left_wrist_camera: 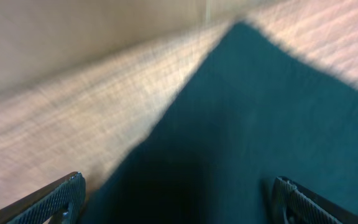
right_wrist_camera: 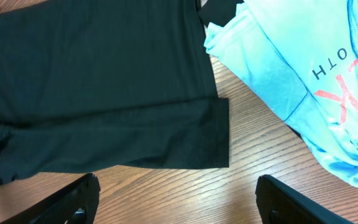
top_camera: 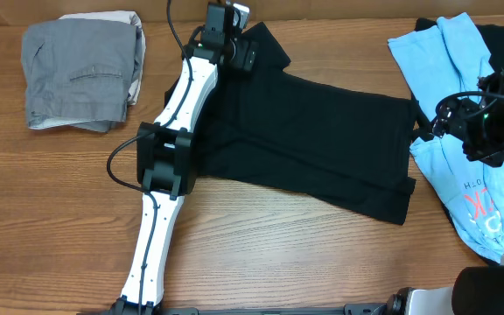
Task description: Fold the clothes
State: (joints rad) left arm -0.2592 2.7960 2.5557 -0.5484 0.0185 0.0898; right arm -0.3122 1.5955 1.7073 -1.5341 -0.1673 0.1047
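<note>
L jaws hung spread wide over black tee's far-left corner, near counter's far edge, pinching nothing; view blurred. R jaws also spread, above tee's right hem, beside blue tee at right edge. Black tee lay flat mid-counter. Grey trousers sat folded at far-left corner.
</note>
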